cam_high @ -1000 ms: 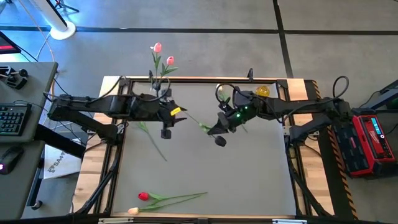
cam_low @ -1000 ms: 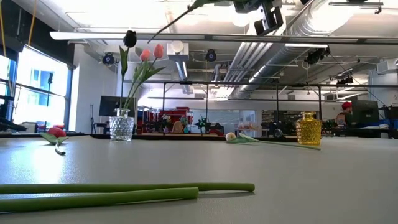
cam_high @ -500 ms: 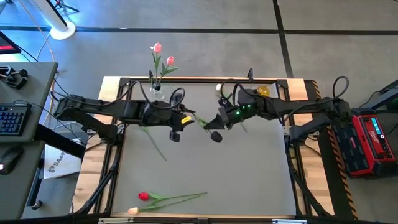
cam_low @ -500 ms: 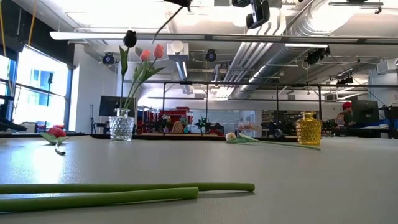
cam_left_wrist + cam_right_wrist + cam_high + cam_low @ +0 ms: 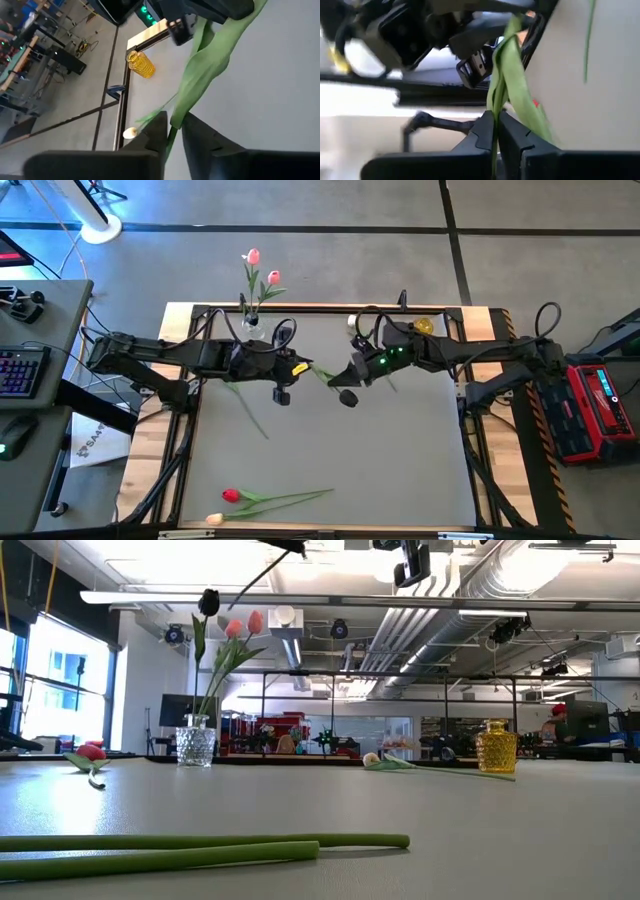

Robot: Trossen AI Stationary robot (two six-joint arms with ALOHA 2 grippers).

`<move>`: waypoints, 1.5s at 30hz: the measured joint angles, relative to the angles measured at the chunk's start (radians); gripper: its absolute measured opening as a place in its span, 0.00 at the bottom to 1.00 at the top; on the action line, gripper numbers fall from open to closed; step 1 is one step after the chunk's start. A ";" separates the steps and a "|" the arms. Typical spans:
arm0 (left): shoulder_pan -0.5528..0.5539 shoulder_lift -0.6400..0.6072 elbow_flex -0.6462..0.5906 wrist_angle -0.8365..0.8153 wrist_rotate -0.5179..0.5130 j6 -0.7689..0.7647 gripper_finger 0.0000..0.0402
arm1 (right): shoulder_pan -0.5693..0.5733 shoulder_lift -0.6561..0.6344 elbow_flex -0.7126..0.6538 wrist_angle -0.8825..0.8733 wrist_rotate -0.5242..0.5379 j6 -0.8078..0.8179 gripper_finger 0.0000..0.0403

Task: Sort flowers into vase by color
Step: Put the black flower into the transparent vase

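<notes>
The grey table (image 5: 400, 470) fills the middle of the high view, and the concrete floor lies around it. From 9 o'clock comes the left arm, from 3 o'clock the right arm, and they meet a little above the table's middle, toward 12 o'clock.

The left gripper (image 5: 172, 137) has its two fingers narrow around the green stem of one flower (image 5: 212, 75), and the stem passes between them. The right gripper (image 5: 495, 132) is closed on the same stem, which shows between its fingers as a folded green leaf. So both grippers hold one flower between them, in the air over the table; its head I cannot see.

The clear vase (image 5: 195, 745) stands at the table's far edge near 11 o'clock and holds two pink heads and one near-black head on long stems. The yellow vase (image 5: 496, 747) stands near 1 o'clock, and a cream flower (image 5: 385, 762) lies just beside it. At 7 o'clock, near the front edge, a red flower (image 5: 232, 495) and a cream one lie side by side. One red flower (image 5: 245, 405) lies under the left arm.
</notes>
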 joint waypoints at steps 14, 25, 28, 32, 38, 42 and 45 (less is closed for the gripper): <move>0.018 0.000 0.000 -0.086 0.129 -0.155 0.00 | -0.032 -0.041 0.000 0.111 -0.013 -0.506 0.29; 0.123 -0.093 0.000 -0.042 0.288 -0.301 0.00 | -0.098 -0.223 0.001 0.104 0.158 -0.702 0.33; 0.182 -0.170 0.000 -0.017 0.271 -0.326 0.00 | -0.077 -0.231 0.001 0.057 0.225 -0.741 0.33; 0.272 -0.291 -0.033 0.055 0.256 -0.329 0.00 | -0.031 -0.221 0.001 0.060 0.288 -0.770 0.33; 0.424 -0.501 -0.223 0.224 0.256 -0.319 0.00 | 0.042 -0.186 0.001 0.059 0.367 -0.805 0.33; 0.519 -0.598 -0.356 0.438 0.261 -0.268 0.00 | 0.073 -0.175 0.000 0.060 0.423 -0.819 0.33; 0.579 -0.620 -0.420 0.560 0.262 -0.247 0.00 | 0.079 -0.177 0.000 0.066 0.442 -0.824 0.33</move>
